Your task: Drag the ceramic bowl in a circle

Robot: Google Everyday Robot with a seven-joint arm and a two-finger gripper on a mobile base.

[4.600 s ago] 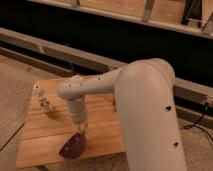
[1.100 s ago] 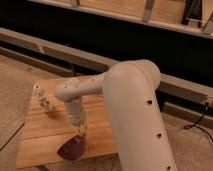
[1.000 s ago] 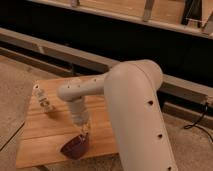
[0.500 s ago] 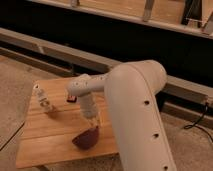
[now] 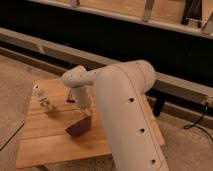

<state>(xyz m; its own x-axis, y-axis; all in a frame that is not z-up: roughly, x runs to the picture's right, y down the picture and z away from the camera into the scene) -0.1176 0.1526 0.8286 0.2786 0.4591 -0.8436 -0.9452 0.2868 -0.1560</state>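
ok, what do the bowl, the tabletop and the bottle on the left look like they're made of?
Ceramic bowl: dark maroon, faintly glossy, opaque; looks like glazed ceramic, though hard plastic can't be ruled out. The gripper is shut on its rim at the table's middle.
Table: warm tan with plank-like lines, matte; likely wood.
Bottle: pale, see-through with bright glints; looks like clear glass or plastic.
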